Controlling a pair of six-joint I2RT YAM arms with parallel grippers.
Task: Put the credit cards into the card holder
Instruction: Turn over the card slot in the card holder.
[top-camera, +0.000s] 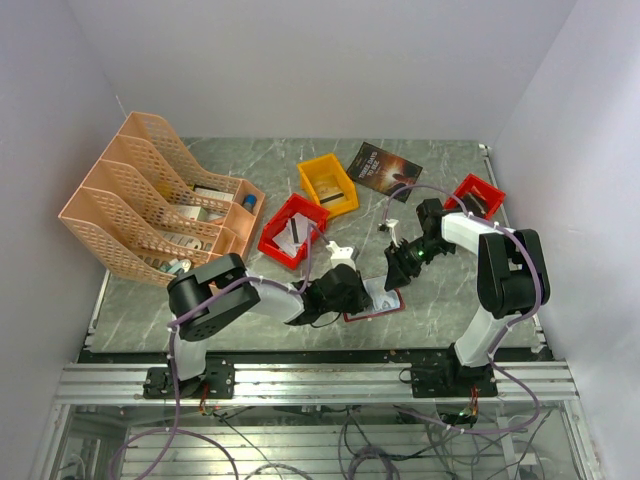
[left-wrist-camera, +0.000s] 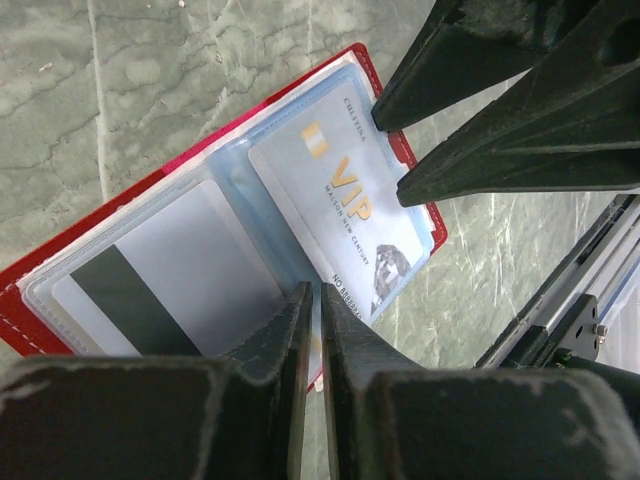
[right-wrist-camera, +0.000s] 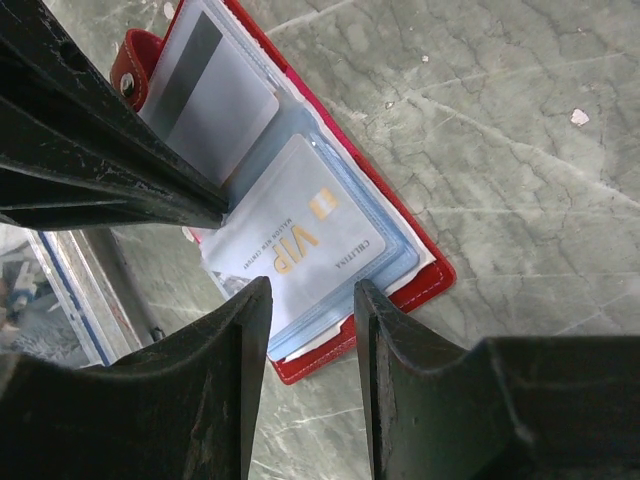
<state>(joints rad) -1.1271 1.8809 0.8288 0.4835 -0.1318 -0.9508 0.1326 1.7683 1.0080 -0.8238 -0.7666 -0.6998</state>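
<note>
Open on the desk (left-wrist-camera: 150, 80): red card holder (left-wrist-camera: 230, 190), VIP card (left-wrist-camera: 345, 200) sleeved inside. At its edge, left fingers (left-wrist-camera: 292, 335) almost together, grip impossible to tell; right fingers (right-wrist-camera: 240, 340) apart.

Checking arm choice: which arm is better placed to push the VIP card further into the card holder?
Left, probably. The right gripper stands open at the outer edge of the card holder, not placed to push the card in. The left gripper is nearly closed at the fold of the card holder, seemingly pushing the VIP card in.
</note>
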